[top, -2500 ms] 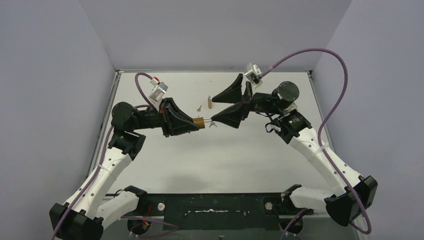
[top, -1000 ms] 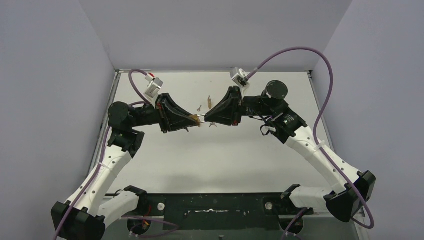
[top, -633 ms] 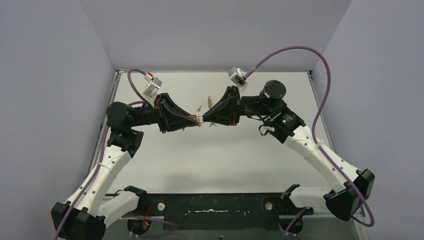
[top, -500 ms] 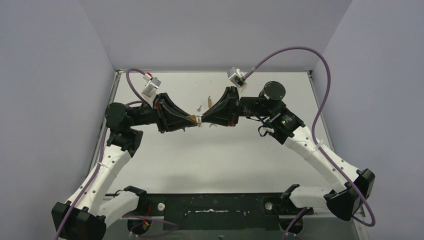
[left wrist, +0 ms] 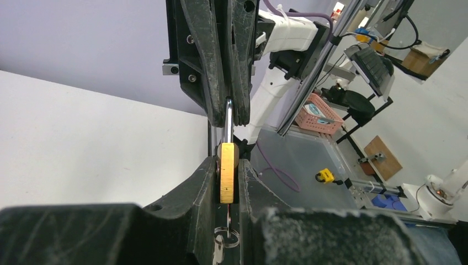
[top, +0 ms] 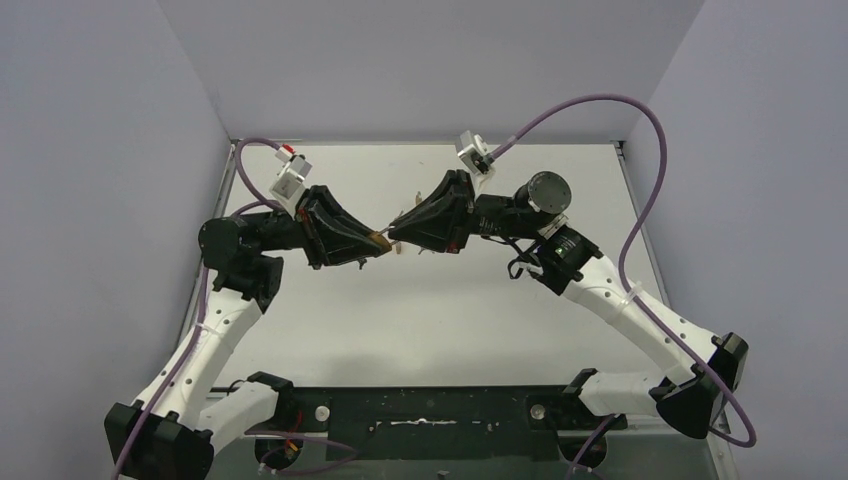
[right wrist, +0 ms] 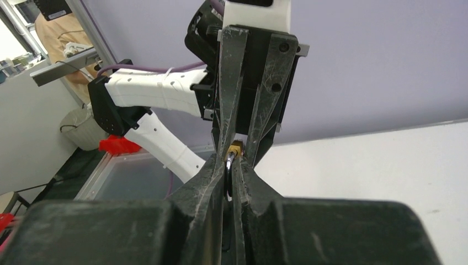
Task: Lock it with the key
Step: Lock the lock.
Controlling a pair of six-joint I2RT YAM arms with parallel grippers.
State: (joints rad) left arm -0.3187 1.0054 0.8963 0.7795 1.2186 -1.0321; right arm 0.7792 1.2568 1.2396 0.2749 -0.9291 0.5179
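Note:
A brass padlock (left wrist: pixel 227 171) is held in mid-air between both grippers. My left gripper (left wrist: pixel 227 165) is shut on its yellow body. My right gripper (left wrist: pixel 229 116) is shut on the steel shackle (right wrist: pixel 228 171), coming from the opposite side. In the top view the two grippers meet tip to tip at the padlock (top: pixel 381 238), above the table's middle back. Under the padlock's bottom, a thin key (left wrist: pixel 229 212) shows edge-on, with a key ring (left wrist: pixel 227 238) hanging between my left fingers. How deep the key sits in the lock I cannot tell.
A small brown piece (top: pixel 416 196) lies on the white table (top: pixel 450 320) just behind the grippers. Grey walls close the table on the left, back and right. Both arms' purple cables (top: pixel 600 100) arch above them.
The right gripper, open wide at first, has shut on the shackle. Since then both grippers have drifted left together with the padlock, which now sits tilted.

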